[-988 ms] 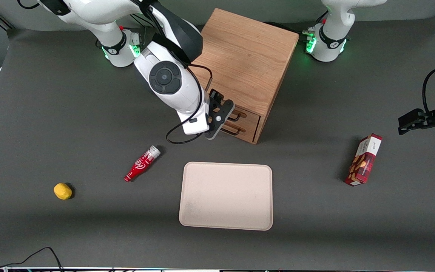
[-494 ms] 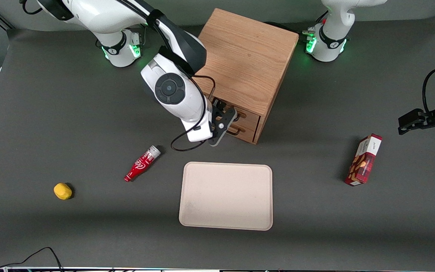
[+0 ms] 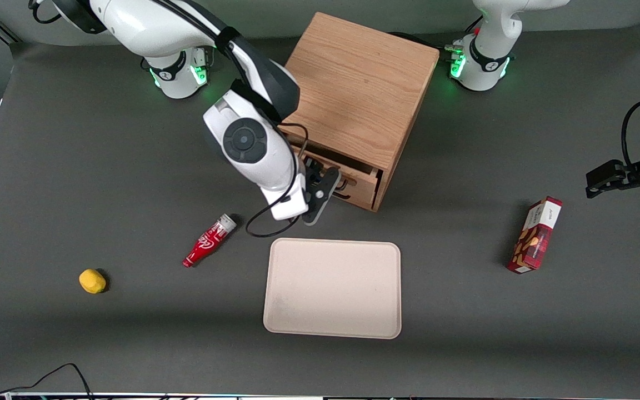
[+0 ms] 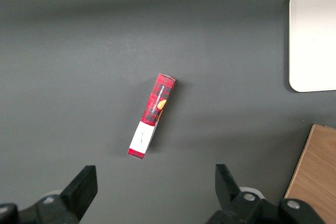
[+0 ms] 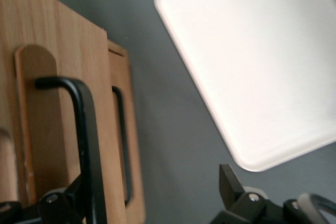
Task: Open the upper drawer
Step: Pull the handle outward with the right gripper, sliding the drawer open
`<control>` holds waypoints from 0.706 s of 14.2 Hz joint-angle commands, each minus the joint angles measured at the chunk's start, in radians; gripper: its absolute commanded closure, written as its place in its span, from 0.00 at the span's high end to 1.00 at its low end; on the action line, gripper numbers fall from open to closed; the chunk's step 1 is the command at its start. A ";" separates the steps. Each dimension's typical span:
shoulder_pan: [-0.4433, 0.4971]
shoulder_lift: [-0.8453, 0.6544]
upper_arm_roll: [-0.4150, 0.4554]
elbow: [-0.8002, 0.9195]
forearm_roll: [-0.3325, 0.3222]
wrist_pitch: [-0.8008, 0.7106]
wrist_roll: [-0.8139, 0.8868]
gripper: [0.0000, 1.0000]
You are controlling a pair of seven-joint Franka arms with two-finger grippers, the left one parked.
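Note:
The oak cabinet [image 3: 359, 89] stands at the back middle of the table. Its upper drawer [image 3: 360, 176] sticks out a little from the cabinet front, above the lower drawer, whose handle [image 3: 344, 195] shows just beneath. My right gripper [image 3: 320, 191] is in front of the drawers at the upper handle. In the right wrist view the gripper [image 5: 152, 182] is open, fingers wide apart. The upper drawer's dark bar handle [image 5: 86, 129] runs right past one fingertip [image 5: 79, 190]. The lower drawer's front [image 5: 134, 145] lies beside it.
A beige tray [image 3: 332, 288] lies on the table nearer the front camera than the cabinet, also in the right wrist view [image 5: 252, 66]. A red bottle [image 3: 209, 240] and a yellow lemon [image 3: 92, 281] lie toward the working arm's end. A red snack box [image 3: 535, 234] lies toward the parked arm's end.
My right arm and gripper have moved toward the front camera, away from the cabinet. The upper drawer has slid out a little with it.

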 commanded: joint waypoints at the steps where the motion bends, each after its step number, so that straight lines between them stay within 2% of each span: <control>1: -0.004 0.016 -0.039 0.041 -0.017 0.001 -0.058 1.00; 10: -0.017 0.148 -0.152 0.241 -0.034 0.006 -0.101 1.00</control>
